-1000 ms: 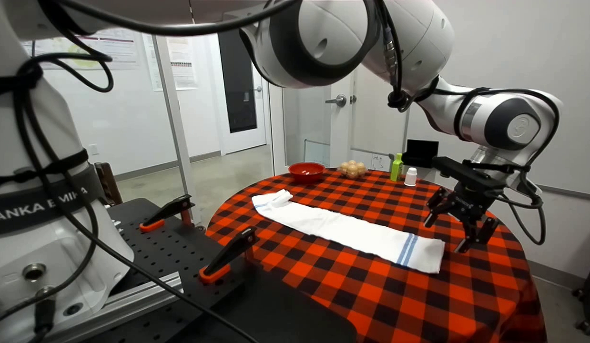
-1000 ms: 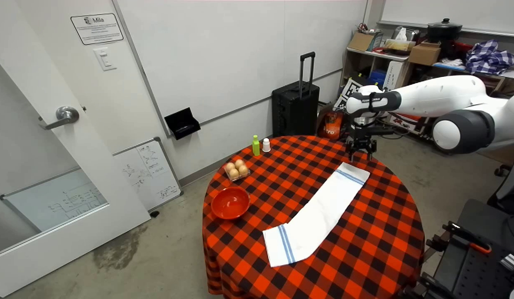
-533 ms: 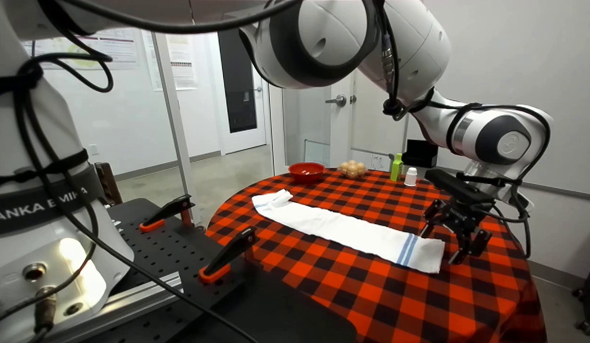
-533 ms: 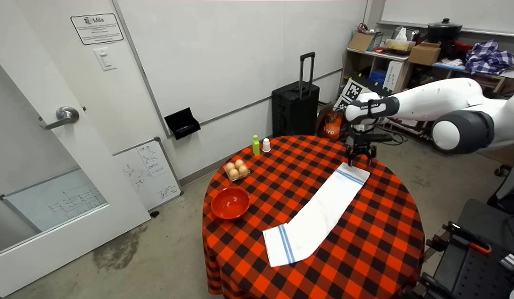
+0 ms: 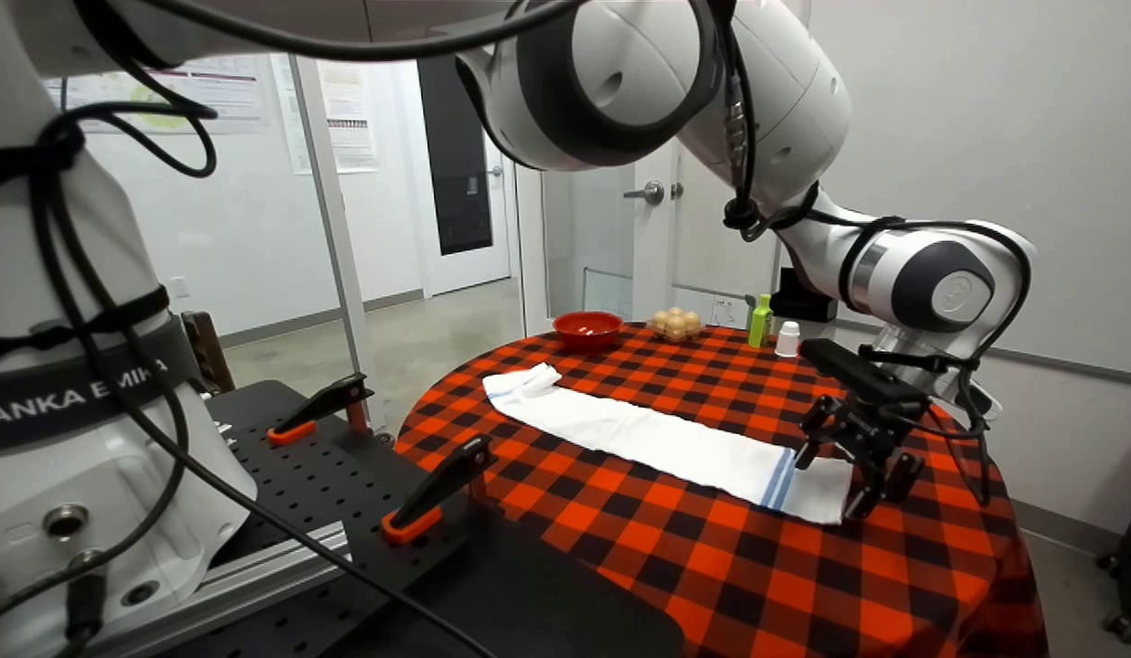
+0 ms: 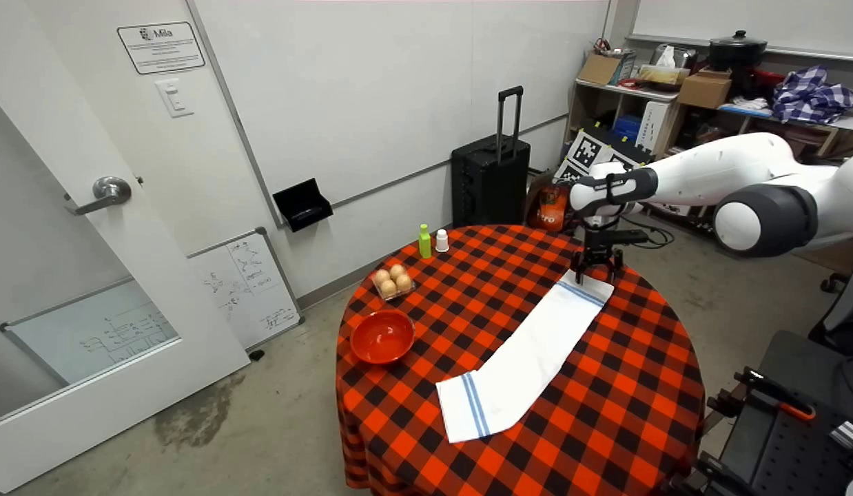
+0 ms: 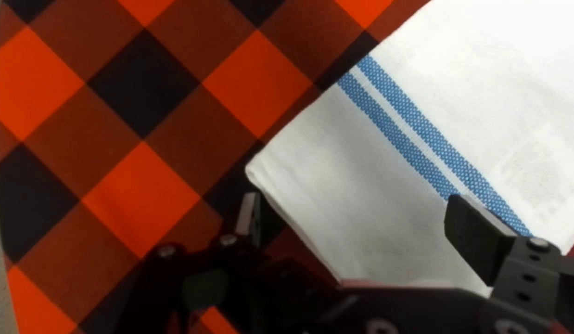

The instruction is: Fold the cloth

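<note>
The white cloth lies long and flat across the table, a pair of blue stripes near each end. Its near end in that exterior view bends off at an angle. My gripper is low over the far striped end, pointing down, its jaws wide apart with nothing gripped. In the wrist view the cloth runs between the fingers of the gripper. The left finger stands just past the end hem, over the tablecloth; the right finger overlaps the cloth by the stripes. Whether the tips touch down I cannot tell.
A red-and-black checkered tablecloth covers the round table. A red bowl, a pack of eggs, a green bottle and a white bottle stand along its edge. Black clamps rise from the robot's base board.
The arm has come down and the gripper has moved in from beyond the table-side end of the cloth to just above it. Its jaws stay wide; the cloth has not moved.
</note>
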`<state>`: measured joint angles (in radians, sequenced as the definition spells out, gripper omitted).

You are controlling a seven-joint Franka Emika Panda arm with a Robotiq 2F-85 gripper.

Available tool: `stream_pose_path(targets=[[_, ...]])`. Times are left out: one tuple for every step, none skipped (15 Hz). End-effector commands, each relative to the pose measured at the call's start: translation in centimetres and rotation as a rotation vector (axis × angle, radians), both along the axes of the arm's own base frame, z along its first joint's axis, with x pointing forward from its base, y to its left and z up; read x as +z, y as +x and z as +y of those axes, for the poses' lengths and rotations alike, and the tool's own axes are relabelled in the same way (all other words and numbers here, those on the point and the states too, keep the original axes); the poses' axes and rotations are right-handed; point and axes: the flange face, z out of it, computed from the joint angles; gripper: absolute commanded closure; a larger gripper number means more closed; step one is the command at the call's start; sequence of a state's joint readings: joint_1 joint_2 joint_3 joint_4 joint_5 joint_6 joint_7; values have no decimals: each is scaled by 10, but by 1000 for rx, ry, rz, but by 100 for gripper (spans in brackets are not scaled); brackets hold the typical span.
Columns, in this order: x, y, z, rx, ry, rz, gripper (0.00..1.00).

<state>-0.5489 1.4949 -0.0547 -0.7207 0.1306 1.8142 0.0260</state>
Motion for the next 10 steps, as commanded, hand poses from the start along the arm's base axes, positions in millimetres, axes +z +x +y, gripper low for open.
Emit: stream_pose_path(targets=[[-6,2,6,-5,-26,7,0],[-7,2,7,-3,-28,9,0],[-7,2,8,-1,-29,11,0],[-8,2,9,2,-30,13,5],[-8,2,10,4,-32,14,15],[-8,3,10,5,-34,16,29],[-7,3,10,6,-36,17,31],[-7,3,9,7,-38,18,38],[-7,2,9,7,-40,19,45],[-6,2,8,6,-44,20,53]])
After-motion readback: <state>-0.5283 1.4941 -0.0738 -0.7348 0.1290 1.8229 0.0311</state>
